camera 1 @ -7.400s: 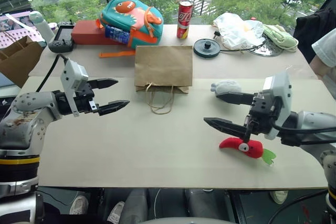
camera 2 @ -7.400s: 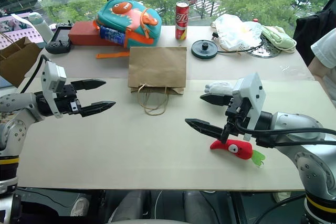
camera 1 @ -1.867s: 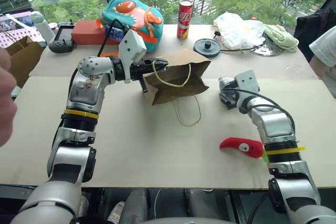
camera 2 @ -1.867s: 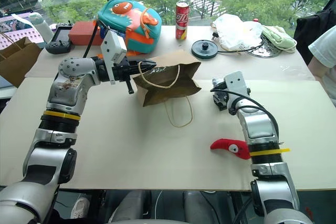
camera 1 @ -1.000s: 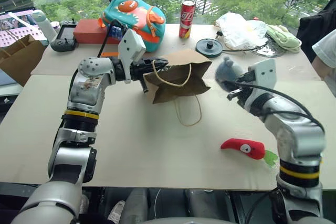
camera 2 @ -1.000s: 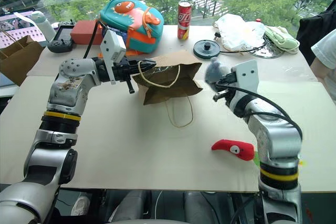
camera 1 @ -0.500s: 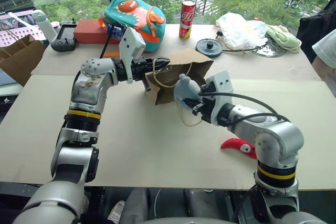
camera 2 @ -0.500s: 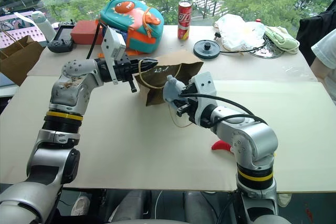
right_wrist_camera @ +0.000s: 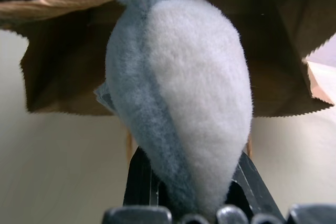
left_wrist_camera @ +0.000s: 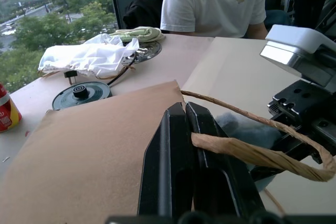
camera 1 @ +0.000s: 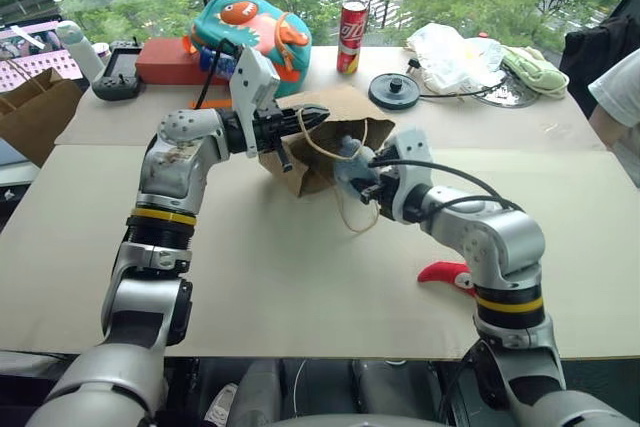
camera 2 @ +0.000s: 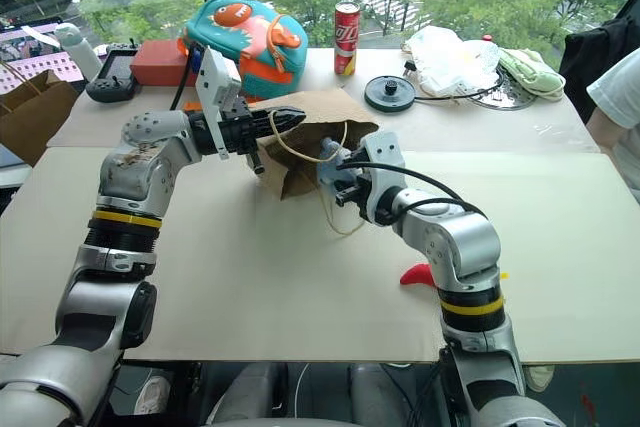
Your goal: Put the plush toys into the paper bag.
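Right gripper [camera 1: 352, 173], jaws clamped on grey-blue plush toy [right_wrist_camera: 181, 98], has swung from table's 2 o'clock to mouth of paper bag [camera 1: 335, 117]. Left gripper [left_wrist_camera: 186, 116], jaws pinched on bag's cord handle, holds mouth open. Red chili toy [camera 1: 445, 274] on table at 4 o'clock of bag. Judgement: first toy about to enter; second pending.

The light brown kraft paper bag [camera 1: 335, 137] lies mid-worktop [camera 1: 250, 277], mouth toward 5 o'clock. At its 9 o'clock the left pincer [camera 1: 318, 115] clamps its twisted cord handle [left_wrist_camera: 247, 150]. At the mouth, the right pincer [camera 1: 362, 184] holds the fuzzy grey-blue plush toy [right_wrist_camera: 184, 98]. The red chili-shaped plush toy [camera 1: 445, 275] lies at the bag's 5 o'clock; the teal and orange backpack [camera 1: 252, 32] sits at 11.
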Controlling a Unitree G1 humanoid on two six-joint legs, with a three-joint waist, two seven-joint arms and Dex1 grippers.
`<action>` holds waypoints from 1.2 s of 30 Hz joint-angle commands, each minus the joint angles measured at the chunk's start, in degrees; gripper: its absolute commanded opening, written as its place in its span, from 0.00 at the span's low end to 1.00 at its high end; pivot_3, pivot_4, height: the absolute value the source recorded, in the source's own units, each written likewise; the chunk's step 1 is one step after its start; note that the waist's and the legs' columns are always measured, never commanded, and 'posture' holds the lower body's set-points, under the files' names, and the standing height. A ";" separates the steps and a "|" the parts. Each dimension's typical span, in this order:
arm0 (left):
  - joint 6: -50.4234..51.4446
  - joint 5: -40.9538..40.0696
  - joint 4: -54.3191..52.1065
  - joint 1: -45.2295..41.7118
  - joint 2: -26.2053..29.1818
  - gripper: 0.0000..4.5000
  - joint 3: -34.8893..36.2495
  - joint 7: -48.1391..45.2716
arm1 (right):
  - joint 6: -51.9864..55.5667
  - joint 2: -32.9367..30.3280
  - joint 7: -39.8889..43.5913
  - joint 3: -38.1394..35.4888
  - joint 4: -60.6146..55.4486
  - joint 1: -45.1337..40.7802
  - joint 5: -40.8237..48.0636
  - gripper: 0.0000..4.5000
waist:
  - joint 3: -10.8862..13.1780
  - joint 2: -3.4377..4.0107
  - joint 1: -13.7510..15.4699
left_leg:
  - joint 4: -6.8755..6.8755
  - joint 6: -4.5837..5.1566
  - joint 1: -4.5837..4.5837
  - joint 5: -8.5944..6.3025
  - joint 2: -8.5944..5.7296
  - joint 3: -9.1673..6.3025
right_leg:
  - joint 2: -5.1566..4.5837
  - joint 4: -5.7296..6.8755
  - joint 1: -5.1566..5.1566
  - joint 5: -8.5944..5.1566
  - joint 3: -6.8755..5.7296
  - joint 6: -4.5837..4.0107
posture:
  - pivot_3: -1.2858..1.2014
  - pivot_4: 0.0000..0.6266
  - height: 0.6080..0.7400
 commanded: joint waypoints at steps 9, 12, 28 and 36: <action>-0.86 -0.69 -5.60 1.55 0.91 0.00 -1.63 -2.51 | -3.98 1.27 -0.28 0.38 7.78 -9.10 -3.46 0.06 | 0.00 0.01 0.15 | -0.08 0.00 -0.08 0.00 0.01 0.00 | -0.04 0.07 -0.02 0.01 -0.04 -0.01 | 0.52 0.24 0.95; -0.96 -0.97 -6.54 2.54 0.90 0.00 -2.15 -3.75 | -3.96 1.86 0.26 0.91 7.55 -9.44 -3.32 0.06 | -0.01 0.01 0.11 | -0.07 0.00 -0.10 0.00 -0.01 0.01 | -0.06 0.07 -0.02 0.01 -0.03 -0.01 | 0.52 0.24 0.95; 1.18 -2.99 -10.80 4.53 1.64 0.00 -2.90 -6.67 | -6.27 7.80 -3.34 -3.94 7.55 -9.38 -2.45 0.85 | -0.01 0.02 0.02 | -0.07 0.00 -0.08 0.00 0.01 -0.02 | -0.05 0.06 -0.02 0.01 -0.06 -0.01 | 0.52 0.24 0.95; 0.73 -2.52 -9.84 4.10 1.78 0.00 -2.88 -5.96 | -3.50 4.87 -2.53 -5.59 3.62 -7.75 -1.56 1.00 | -0.01 0.02 0.04 | -0.07 0.00 -0.08 0.00 0.00 -0.02 | -0.05 0.06 -0.02 0.01 -0.07 -0.01 | 0.52 0.24 0.95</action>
